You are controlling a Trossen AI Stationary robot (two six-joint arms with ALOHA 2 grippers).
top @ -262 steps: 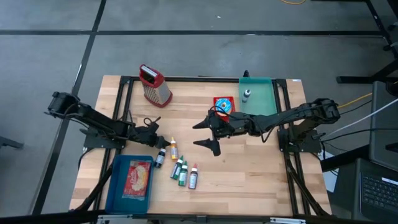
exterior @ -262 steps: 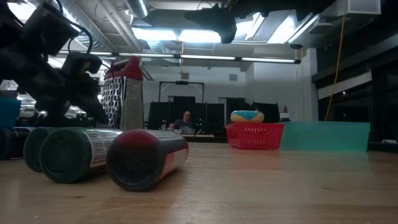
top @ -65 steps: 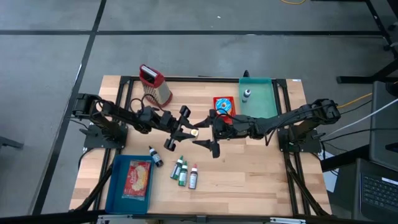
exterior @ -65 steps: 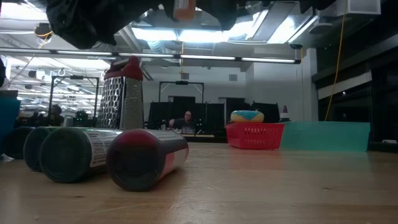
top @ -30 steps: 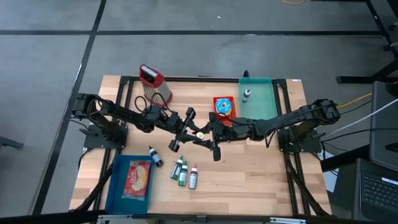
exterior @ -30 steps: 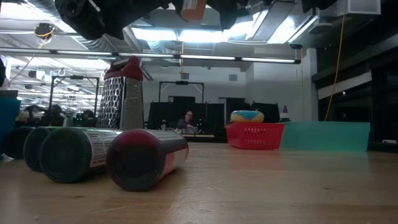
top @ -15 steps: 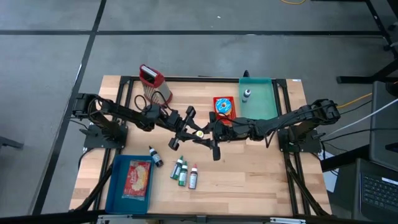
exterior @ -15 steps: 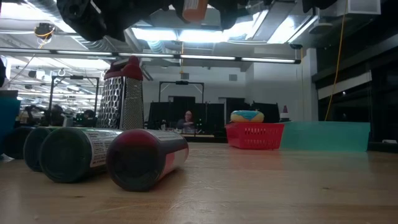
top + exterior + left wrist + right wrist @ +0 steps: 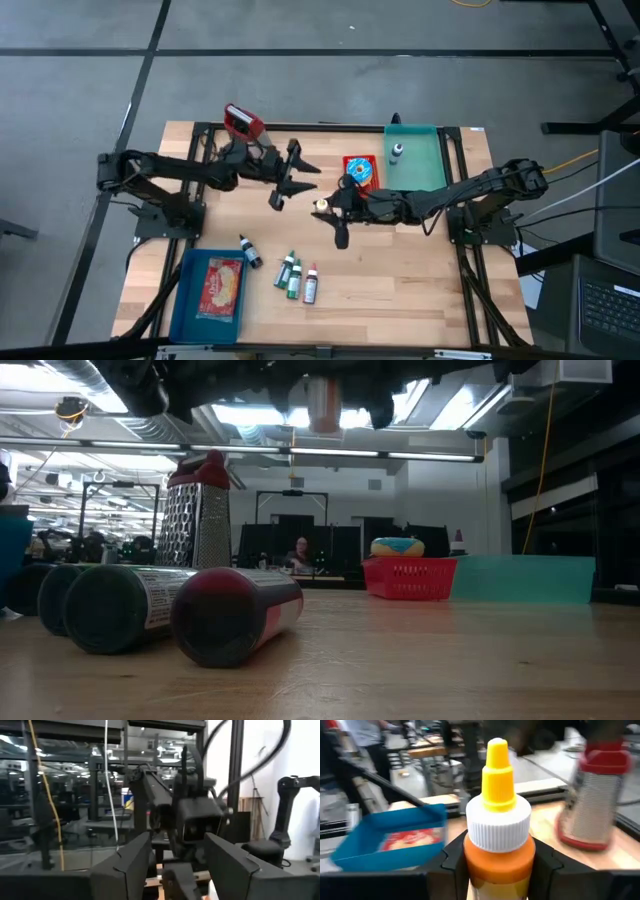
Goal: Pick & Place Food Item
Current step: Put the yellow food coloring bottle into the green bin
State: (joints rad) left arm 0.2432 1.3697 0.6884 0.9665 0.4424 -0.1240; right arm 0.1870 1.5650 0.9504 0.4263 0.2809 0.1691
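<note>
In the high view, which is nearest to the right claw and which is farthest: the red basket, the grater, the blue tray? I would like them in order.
From the right claw, which holds the orange bottle:
1. Red basket, just behind it, mid-table.
2. Grater, back left, beyond the left claw.
3. Blue tray, front left corner.

Small orange bottle (image 9: 499, 854) with white collar and yellow nozzle, upright, lifted above mid-table, clamped between dark fingers (image 9: 547, 865)

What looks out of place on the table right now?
The small bottles near the blue tray lie tipped on their sides rather than standing. The orange bottle sits upright in the right end effector.
</note>
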